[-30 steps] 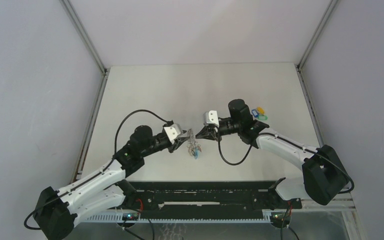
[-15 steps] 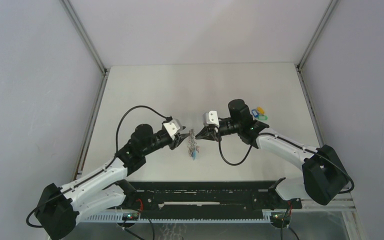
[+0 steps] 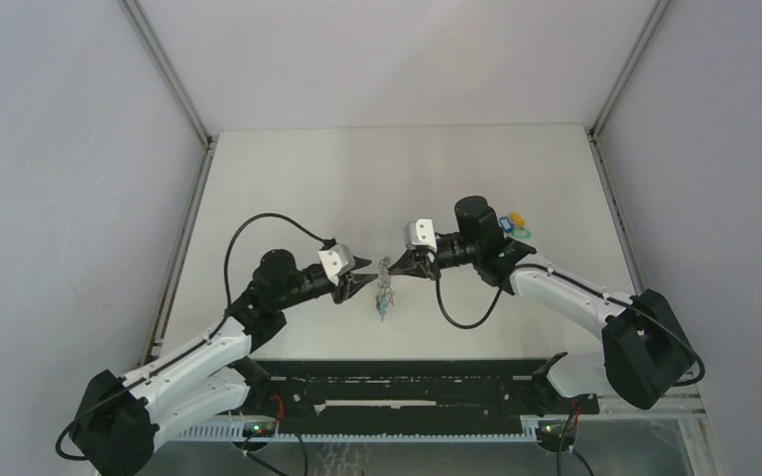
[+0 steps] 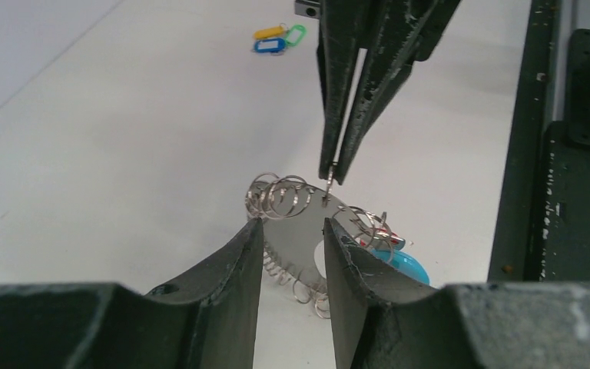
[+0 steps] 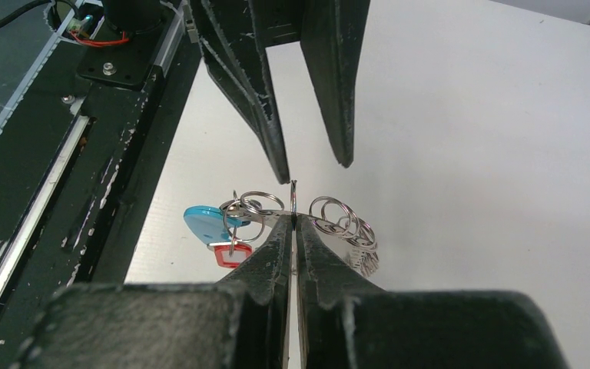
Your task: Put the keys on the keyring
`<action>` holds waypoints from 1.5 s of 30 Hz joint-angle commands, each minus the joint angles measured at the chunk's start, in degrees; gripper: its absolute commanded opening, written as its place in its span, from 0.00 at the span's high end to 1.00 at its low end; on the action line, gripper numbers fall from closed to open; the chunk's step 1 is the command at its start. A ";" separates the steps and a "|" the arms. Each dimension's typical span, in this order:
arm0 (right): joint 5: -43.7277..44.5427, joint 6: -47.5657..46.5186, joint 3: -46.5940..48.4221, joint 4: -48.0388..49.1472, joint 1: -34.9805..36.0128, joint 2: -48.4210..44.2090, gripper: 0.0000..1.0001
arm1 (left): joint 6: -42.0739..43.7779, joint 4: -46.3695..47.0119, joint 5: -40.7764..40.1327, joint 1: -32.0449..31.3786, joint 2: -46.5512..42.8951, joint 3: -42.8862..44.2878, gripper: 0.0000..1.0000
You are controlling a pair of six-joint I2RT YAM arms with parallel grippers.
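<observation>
The keyring (image 3: 384, 288) is a grey metal plate with many small silvery rings, a cyan piece (image 5: 203, 221) and a red tag (image 5: 230, 254). My right gripper (image 5: 293, 219) is shut on a small ring at the plate's edge and holds the plate on edge at the table's middle. Facing it is my left gripper (image 4: 292, 223), open, its fingertips just short of the plate (image 4: 299, 234), which shows through the gap between them. In the right wrist view the left gripper (image 5: 313, 172) stands apart right behind the ring. The keys (image 3: 516, 224), yellow, blue and green, lie on the table behind the right arm, and also show as the keys (image 4: 276, 38) in the left wrist view.
A black rail (image 3: 407, 387) with the arm bases runs along the near table edge. A black cable (image 3: 456, 312) loops below the right wrist. Grey walls with metal posts close in the white table (image 3: 288, 178) on both sides.
My left gripper has opened slightly. The right gripper has kept its grip and barely moved.
</observation>
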 commanded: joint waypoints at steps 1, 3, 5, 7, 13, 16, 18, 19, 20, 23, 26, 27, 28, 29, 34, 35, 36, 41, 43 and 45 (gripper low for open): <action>-1.89 0.08 2.58 2.27 -0.23 -2.48 1.00 | 0.65 1.08 5.56 0.23 0.66 2.19 0.61; -1.93 -0.15 2.61 2.09 -0.21 -2.51 1.00 | 0.83 1.01 6.37 0.22 0.87 2.50 0.61; -2.20 -0.20 2.57 2.08 -0.17 -2.36 1.00 | 0.87 1.34 7.33 0.21 1.02 2.86 0.61; -2.33 -0.25 2.58 2.07 -0.15 -2.30 1.00 | 0.97 1.43 7.87 0.23 1.28 3.31 0.61; -2.76 -0.67 2.57 1.80 -0.06 -2.24 1.00 | 1.27 0.98 8.65 0.23 2.89 4.79 0.67; -3.09 -0.71 2.58 1.74 -0.04 -2.19 1.00 | 1.23 1.08 8.54 0.19 3.22 5.15 0.67; -3.27 -0.79 2.56 1.66 -0.06 -2.15 1.00 | 1.00 1.55 8.38 0.23 3.25 5.18 0.67; -3.25 -0.77 2.59 1.62 0.07 -2.15 1.00 | 0.95 1.84 8.24 0.23 3.23 5.21 0.67; -3.33 -0.83 2.57 1.62 0.05 -2.13 1.00 | 0.84 2.11 8.24 0.21 3.18 5.17 0.67; -3.35 -0.79 2.56 1.62 0.05 -2.07 1.00 | 0.52 3.00 8.50 0.23 3.48 5.24 0.68; -3.49 -0.81 2.57 1.76 0.03 -2.15 1.00 | 0.52 2.87 9.33 0.21 4.36 5.68 0.71; -3.41 -0.74 2.56 1.78 0.02 -2.22 1.00 | 0.52 2.81 9.36 0.23 4.54 5.84 0.72; -3.41 -0.76 2.56 1.77 0.04 -2.24 1.00 | 0.62 2.58 9.48 0.23 4.69 5.95 0.74; -3.35 -0.76 2.61 1.78 0.03 -2.24 1.00 | 0.63 2.56 9.57 0.23 4.77 5.96 0.76; -3.59 -0.70 2.58 2.09 0.07 -1.98 1.00 | 0.44 2.93 10.10 0.23 4.81 6.31 0.79; -3.65 -0.68 2.57 2.11 0.11 -1.98 1.00 | 0.39 3.05 10.31 0.23 4.82 6.39 0.79; -3.64 -0.68 2.58 2.08 0.08 -1.98 1.00 | 0.32 3.07 10.46 0.23 4.95 6.49 0.80; -3.61 -0.64 2.57 1.97 0.02 -1.98 1.00 | 0.36 2.80 10.81 0.23 5.85 6.77 0.85; -3.63 -0.64 2.61 1.98 0.03 -1.98 1.00 | 0.55 2.29 10.87 0.23 6.14 6.97 0.86; -3.70 -0.51 2.66 2.12 0.03 -1.98 1.00 | 0.89 1.61 10.73 0.23 6.57 7.16 0.86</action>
